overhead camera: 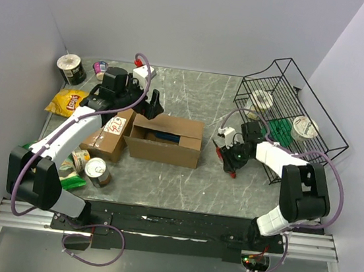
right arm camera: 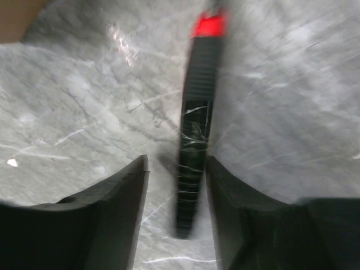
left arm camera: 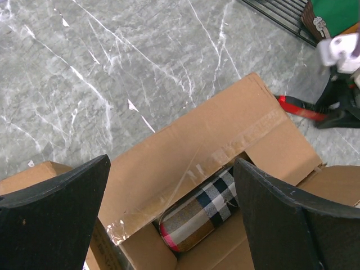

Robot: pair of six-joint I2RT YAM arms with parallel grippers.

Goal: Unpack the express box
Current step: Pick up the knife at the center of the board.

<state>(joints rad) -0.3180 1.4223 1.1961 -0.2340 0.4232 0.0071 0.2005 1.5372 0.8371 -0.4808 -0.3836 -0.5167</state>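
Note:
The express box (overhead camera: 164, 152) stands open in the middle of the table, its flaps (left arm camera: 197, 146) spread and edged with torn clear tape. A plaid, rounded case (left arm camera: 202, 211) lies inside it. My left gripper (overhead camera: 147, 105) hovers over the box's back left corner, and in the left wrist view it (left arm camera: 171, 169) is open wide above the case with nothing held. My right gripper (overhead camera: 230, 156) is low over the table to the right of the box. Between its parted fingers (right arm camera: 175, 163) lies a black cutter with a red end (right arm camera: 197, 129), blurred, with a gap on its left side.
A smaller labelled carton (overhead camera: 107, 137) sits against the box's left side. Cans (overhead camera: 98, 171), a yellow snack bag (overhead camera: 66, 102) and a round tub (overhead camera: 72, 68) crowd the left edge. A black wire basket (overhead camera: 331, 138) with a green pack and white cups fills the right.

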